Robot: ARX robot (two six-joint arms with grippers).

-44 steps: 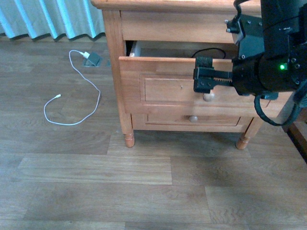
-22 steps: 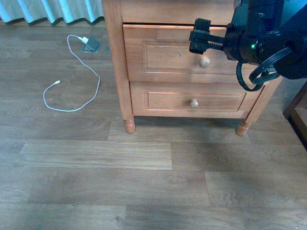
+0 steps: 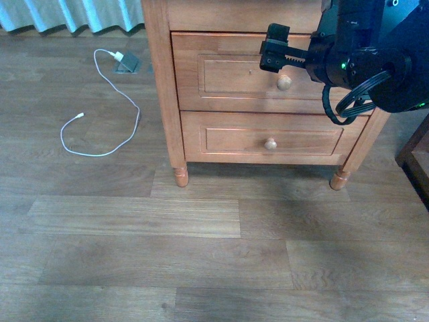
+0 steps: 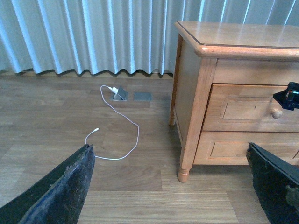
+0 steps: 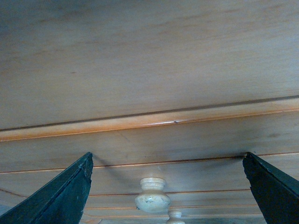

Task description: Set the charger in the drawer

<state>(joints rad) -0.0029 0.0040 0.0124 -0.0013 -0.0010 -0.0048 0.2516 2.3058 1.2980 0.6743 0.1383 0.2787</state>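
Wood floor, curtain behind, drawer (image 3: 268,72) closed, right gripper (image 3: 275,48) against its front just above the knob (image 3: 285,82), jaws spread wide, empty, left gripper (image 4: 170,186) likewise, charger not visible.

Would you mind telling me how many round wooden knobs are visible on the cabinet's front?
2. One knob sits on the upper drawer, just below the right pincer; the other knob is centred on the lower drawer. Both drawers are shut.

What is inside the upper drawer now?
Nothing inside can be seen: the upper drawer is shut, so its front hides any contents. The right gripper, open, is at the drawer front above the knob.
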